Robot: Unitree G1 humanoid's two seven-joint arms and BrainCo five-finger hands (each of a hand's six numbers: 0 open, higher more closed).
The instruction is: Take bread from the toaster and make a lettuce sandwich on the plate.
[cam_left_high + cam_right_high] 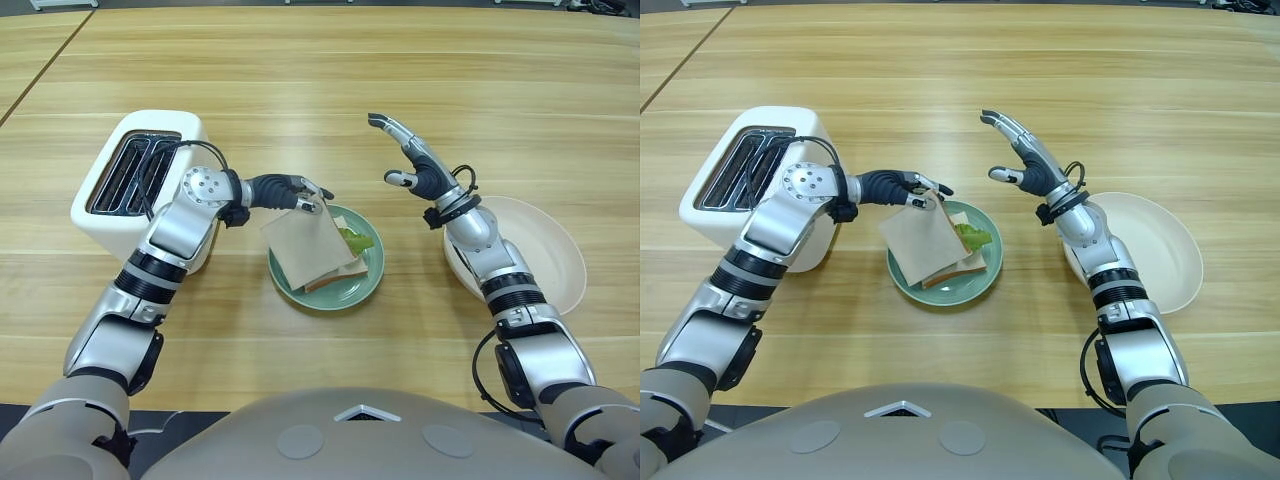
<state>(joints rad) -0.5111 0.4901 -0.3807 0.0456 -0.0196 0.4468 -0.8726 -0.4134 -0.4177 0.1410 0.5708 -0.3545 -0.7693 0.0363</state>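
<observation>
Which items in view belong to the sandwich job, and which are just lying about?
Job: toaster, plate, lower bread, lettuce, held bread slice in the left hand.
Lying about: cream bowl, on the right.

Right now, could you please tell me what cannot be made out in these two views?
- The toaster slots, both views: too dark to tell whether any bread is inside.
- The lettuce, both views: mostly covered by the bread slice held in the left robot hand; only a green edge shows.
- The lower slice on the plate: largely under that held slice.
</observation>
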